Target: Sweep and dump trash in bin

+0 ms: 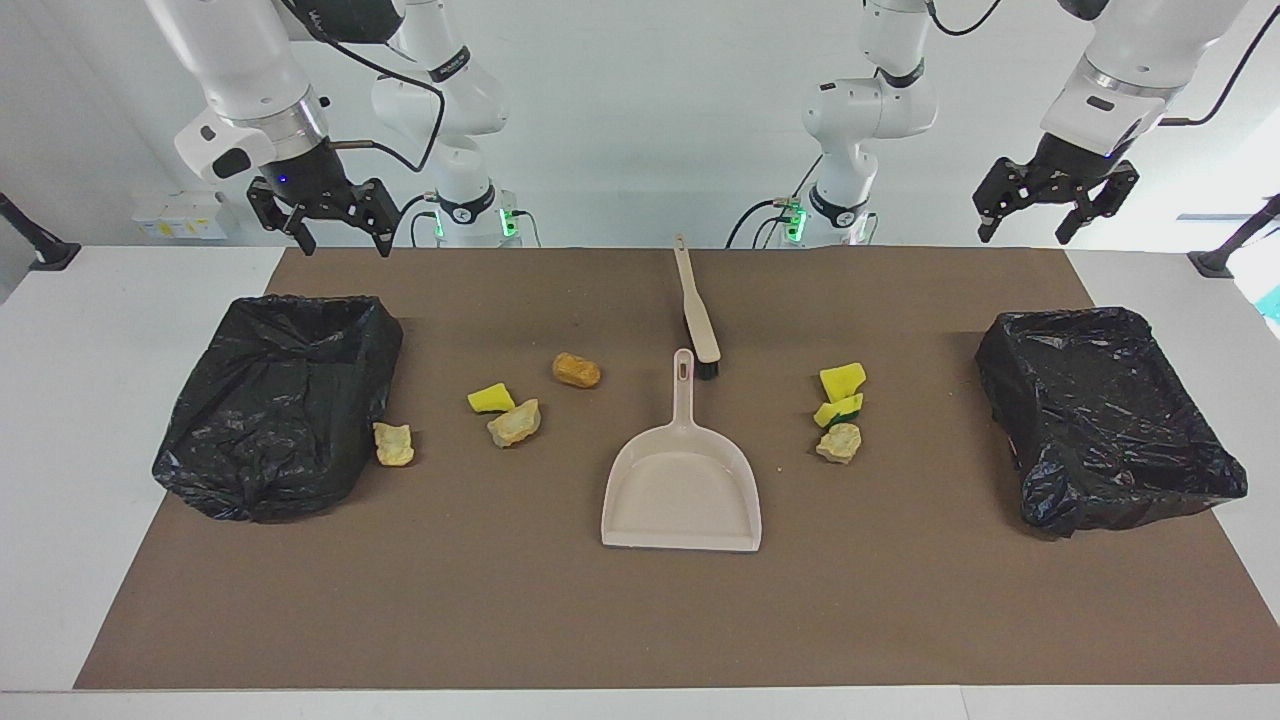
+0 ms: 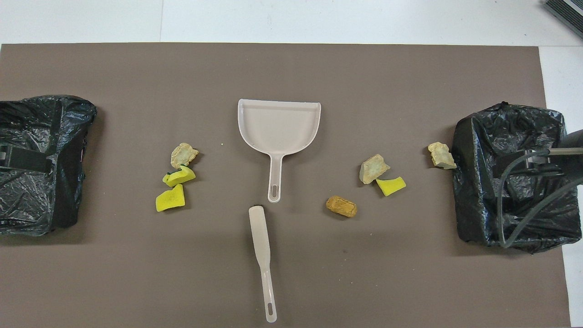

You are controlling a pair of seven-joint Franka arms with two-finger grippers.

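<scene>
Brush (image 1: 698, 318) lies on the brown mat (image 1: 560, 610) nearest the robots in the facing view, its long axis running straight away from them, bristle end just beside the handle tip of the dustpan (image 1: 682, 490), whose mouth opens away from the robots. Trash sits in two groups either side of the pan — four lumps (image 1: 517, 422) toward the right arm's bin (image 1: 280, 400), three lumps (image 1: 840, 408) toward the left arm's bin (image 1: 1105, 415). Right tool (image 1: 335, 228) hangs empty over the mat's edge, fingers apart; left tool (image 1: 1048, 205) likewise, spread and empty. Both look about equally placed to reach the brush.

Overhead, brush handle (image 2: 266, 291) points at the robots and the dustpan (image 2: 278, 125) lies in line with it, farther out. No writing or brand can be read on any object.
</scene>
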